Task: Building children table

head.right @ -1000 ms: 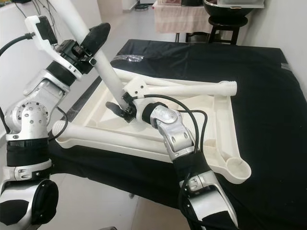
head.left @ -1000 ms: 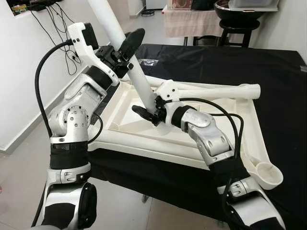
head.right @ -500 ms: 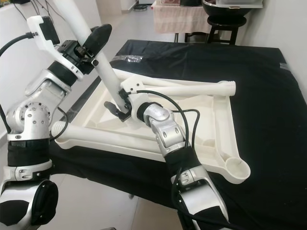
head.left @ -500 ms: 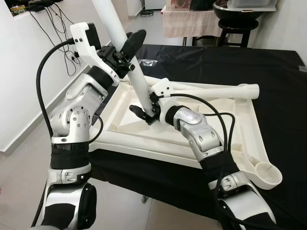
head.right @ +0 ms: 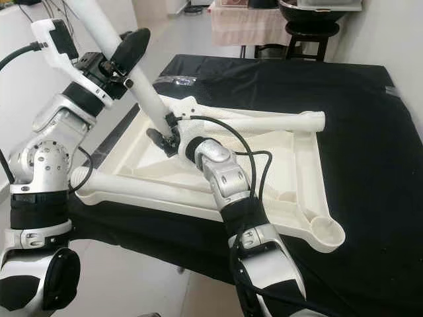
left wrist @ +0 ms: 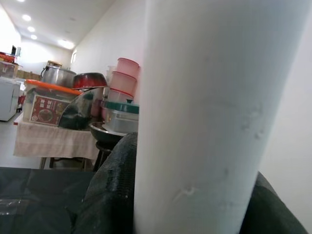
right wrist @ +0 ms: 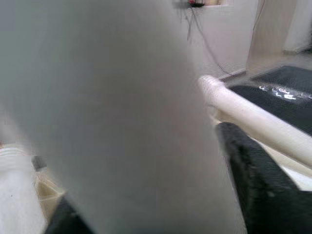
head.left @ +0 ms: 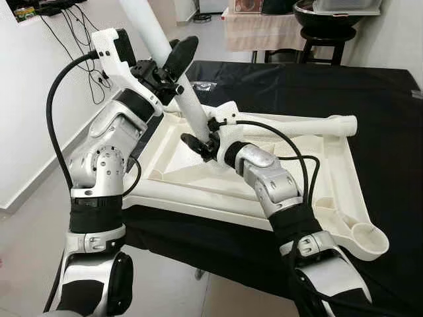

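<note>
A white children's table top (head.left: 198, 198) lies upside down on a black-covered table (head.left: 383, 99). A white table leg (head.left: 192, 109) stands tilted over its far left part. My left gripper (head.left: 175, 58) is shut on the leg's upper part; in the left wrist view the leg (left wrist: 204, 122) sits between the dark fingers (left wrist: 112, 195). My right gripper (head.left: 201, 144) is shut on the same leg near its lower end, which is hidden behind it. In the right wrist view the leg (right wrist: 122, 122) is a close blur.
A second leg (head.left: 297, 125) lies along the top's far side. A third leg (head.right: 132, 186) lies along the near left rim. A round leg socket (head.left: 369, 239) sits at the near right corner. A stool (head.left: 324, 39) with bowls stands behind. Cables hang on the left wall.
My right gripper has moved slightly toward the far left with the leg's lower end. The left gripper has shifted slightly left.
</note>
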Controlling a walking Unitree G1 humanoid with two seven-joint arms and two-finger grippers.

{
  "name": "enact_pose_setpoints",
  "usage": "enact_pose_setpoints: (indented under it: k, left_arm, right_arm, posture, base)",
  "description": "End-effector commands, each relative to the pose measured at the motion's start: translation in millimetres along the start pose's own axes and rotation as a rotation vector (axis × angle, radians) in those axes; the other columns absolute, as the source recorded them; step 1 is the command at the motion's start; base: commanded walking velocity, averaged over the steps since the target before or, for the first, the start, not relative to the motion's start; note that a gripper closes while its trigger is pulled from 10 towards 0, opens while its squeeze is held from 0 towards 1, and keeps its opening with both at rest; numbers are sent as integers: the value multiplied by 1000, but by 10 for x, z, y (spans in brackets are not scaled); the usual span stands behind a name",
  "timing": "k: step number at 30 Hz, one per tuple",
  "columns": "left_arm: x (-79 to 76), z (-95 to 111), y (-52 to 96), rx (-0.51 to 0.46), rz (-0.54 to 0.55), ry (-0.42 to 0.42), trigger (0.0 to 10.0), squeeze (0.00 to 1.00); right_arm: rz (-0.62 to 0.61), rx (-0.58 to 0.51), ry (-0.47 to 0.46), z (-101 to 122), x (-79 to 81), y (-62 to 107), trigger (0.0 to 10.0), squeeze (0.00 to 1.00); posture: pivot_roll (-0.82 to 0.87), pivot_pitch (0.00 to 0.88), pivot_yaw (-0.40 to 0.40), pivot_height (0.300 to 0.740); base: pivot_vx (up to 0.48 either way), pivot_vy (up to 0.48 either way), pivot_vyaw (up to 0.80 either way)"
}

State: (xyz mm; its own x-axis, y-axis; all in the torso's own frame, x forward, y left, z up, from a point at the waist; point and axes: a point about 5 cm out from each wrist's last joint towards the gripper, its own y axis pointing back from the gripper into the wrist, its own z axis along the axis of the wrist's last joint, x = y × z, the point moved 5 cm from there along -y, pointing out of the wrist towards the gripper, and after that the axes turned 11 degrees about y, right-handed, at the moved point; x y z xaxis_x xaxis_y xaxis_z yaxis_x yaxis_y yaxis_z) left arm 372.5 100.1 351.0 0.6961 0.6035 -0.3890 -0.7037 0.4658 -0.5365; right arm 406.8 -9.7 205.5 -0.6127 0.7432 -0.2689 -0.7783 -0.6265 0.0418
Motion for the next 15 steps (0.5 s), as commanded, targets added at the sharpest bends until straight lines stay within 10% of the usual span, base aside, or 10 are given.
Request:
enact_pose_setpoints:
  k: [1, 15]
  left_arm:
    - [-251, -116, -73, 27, -107, 77, 0, 0]
    - [-213, -85, -91, -5, -93, 140, 0, 0]
  right_arm:
    - [29, -97, 13, 254, 88, -55, 0, 0]
    - [15, -181, 188, 391, 68, -18, 0, 0]
  posture:
    - [37, 0, 28, 740]
    - [22, 0, 31, 740]
  base:
    - [0, 0, 0]
    - [0, 0, 0]
